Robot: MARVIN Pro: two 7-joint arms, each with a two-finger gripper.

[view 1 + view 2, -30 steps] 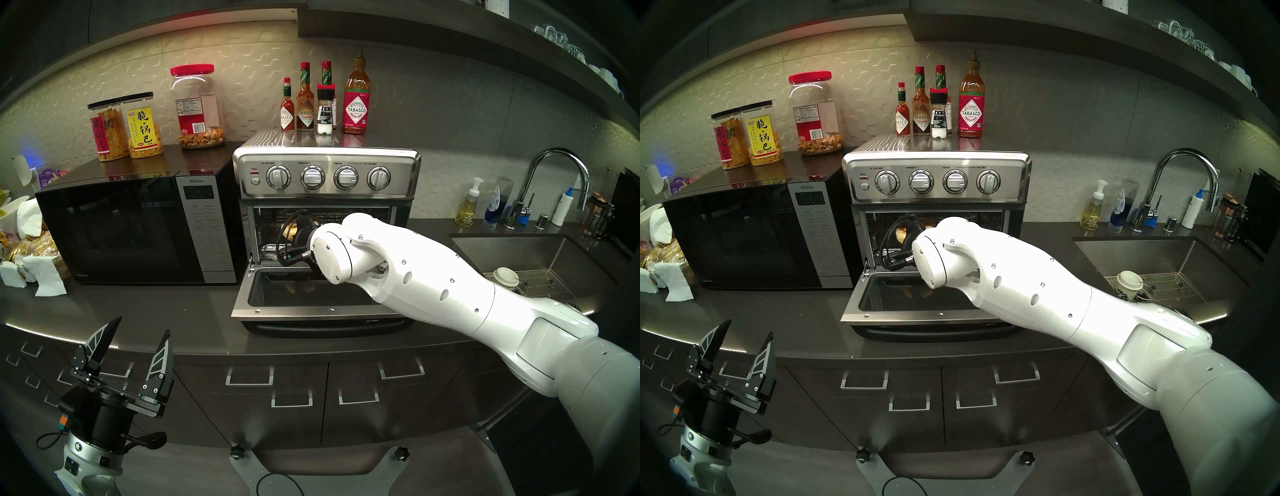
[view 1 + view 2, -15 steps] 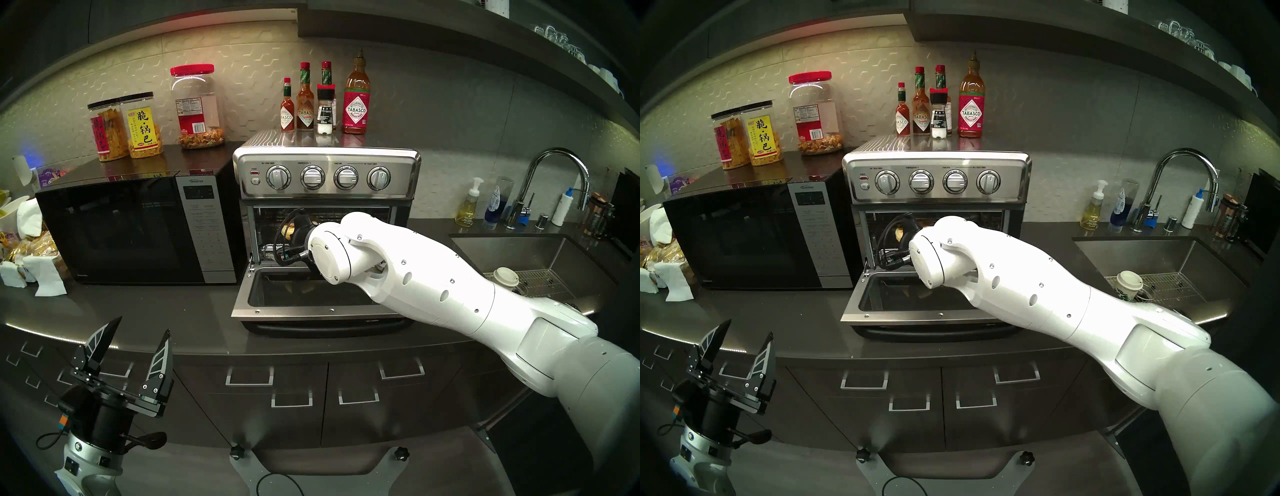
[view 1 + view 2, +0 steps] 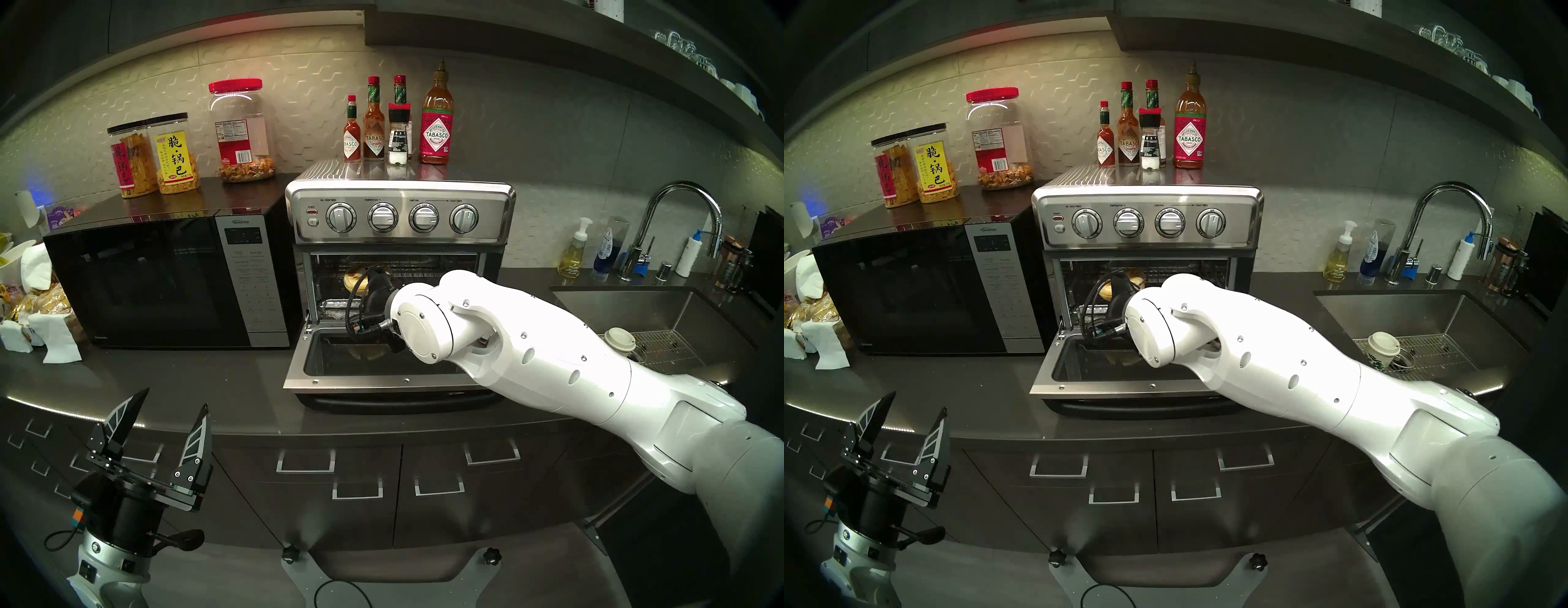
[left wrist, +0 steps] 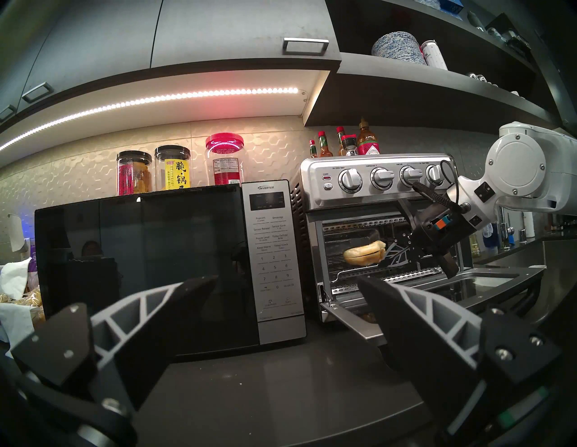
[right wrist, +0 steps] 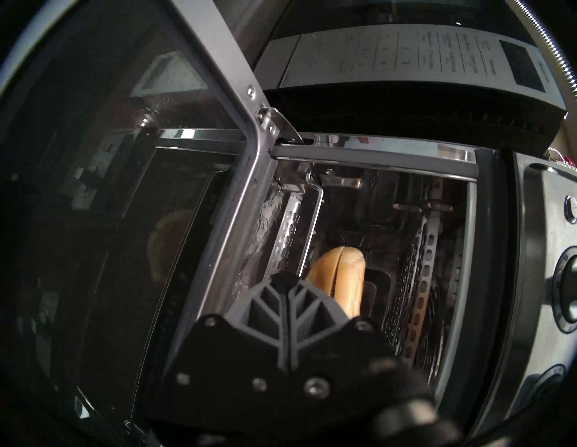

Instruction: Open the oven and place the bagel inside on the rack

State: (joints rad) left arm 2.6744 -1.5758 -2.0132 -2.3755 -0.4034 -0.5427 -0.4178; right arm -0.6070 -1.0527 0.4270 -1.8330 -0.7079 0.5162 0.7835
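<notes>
The stainless oven (image 3: pixel 399 191) (image 3: pixel 1144 199) stands with its glass door (image 3: pixel 382 384) dropped flat toward me. Inside, the tan bagel (image 3: pixel 353 278) (image 3: pixel 1107 291) (image 4: pixel 363 256) (image 5: pixel 338 274) lies flat over the wire rack (image 4: pixel 399 276) (image 5: pixel 285 237). My right gripper (image 4: pixel 387 254) (image 5: pixel 288 282) reaches into the oven mouth. Its fingers are shut together with nothing between them, their tips at the bagel's near edge. Whether they touch it I cannot tell. My left gripper (image 3: pixel 173 403) (image 3: pixel 916 404) (image 4: pixel 287 281) hangs open and empty at the front left, below the counter edge.
A black microwave (image 3: pixel 148 276) sits directly left of the oven, with snack jars (image 3: pixel 169 157) on top. Sauce bottles (image 3: pixel 399 123) stand on the oven's top. To the right lie a sink (image 3: pixel 662 314) with a paper cup (image 3: pixel 619 339), a faucet (image 3: pixel 679 220) and soap bottles. Napkins and bread bags crowd the counter's left end.
My right arm has drawn back a little in the oven mouth, toward me and to the right. The bagel has stayed inside and shows more. The left arm has not moved.
</notes>
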